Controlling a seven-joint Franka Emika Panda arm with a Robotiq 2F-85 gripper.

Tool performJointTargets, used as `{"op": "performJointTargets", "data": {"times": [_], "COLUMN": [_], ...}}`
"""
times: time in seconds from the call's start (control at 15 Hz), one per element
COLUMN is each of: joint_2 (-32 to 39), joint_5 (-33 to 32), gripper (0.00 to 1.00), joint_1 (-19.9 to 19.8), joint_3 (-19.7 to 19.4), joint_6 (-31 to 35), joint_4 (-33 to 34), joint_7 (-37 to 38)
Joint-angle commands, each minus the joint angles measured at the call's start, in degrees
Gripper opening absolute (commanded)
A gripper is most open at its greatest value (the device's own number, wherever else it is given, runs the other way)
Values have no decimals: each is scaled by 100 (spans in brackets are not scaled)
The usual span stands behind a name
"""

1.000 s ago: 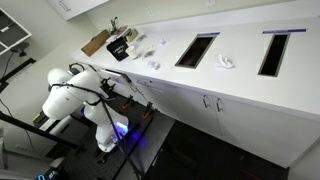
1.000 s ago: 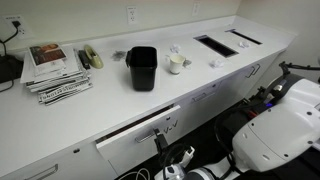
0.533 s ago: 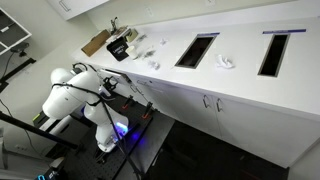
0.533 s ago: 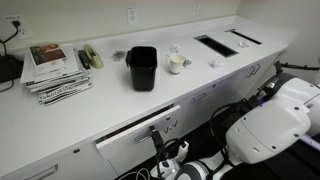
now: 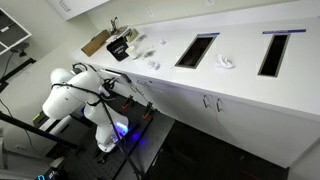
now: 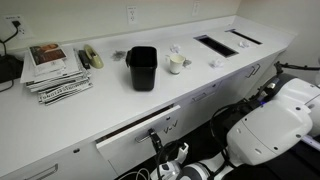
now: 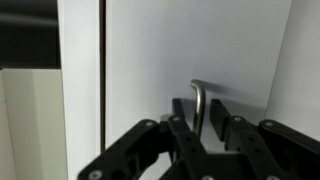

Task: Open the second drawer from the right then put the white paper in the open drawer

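Jaws of the gripper [image 7: 207, 122] straddle a metal handle [image 7: 198, 100] in the wrist view, one finger on each side; whether they pinch it cannot be told. Behind the handle, the white drawer [image 7: 180, 50] front fills the view. In an exterior view, the gripper [image 6: 156, 141] meets the drawer [image 6: 135, 132], which is slightly ajar, with a dark gap above the jaws. In an exterior view, the paper [image 5: 227, 63] lies on the counter [image 5: 240, 40], well apart from the jaws.

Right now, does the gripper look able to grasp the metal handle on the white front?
Probably yes. In the wrist view the handle stands between the two fingers, close to one with a gap to the other, and nothing blocks it. The gripper sits right at the white front.
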Motion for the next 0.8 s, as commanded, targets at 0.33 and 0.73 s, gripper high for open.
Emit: {"op": "performJointTargets", "data": {"times": [0.33, 0.73], "joint_2": [-3, 1], "joint_5": [-38, 127], "gripper": [3, 3], "joint_1": [95, 422], "joint_3": [99, 340], "joint_6": [-155, -611], "joint_4": [80, 62], "joint_7": [29, 171]}}
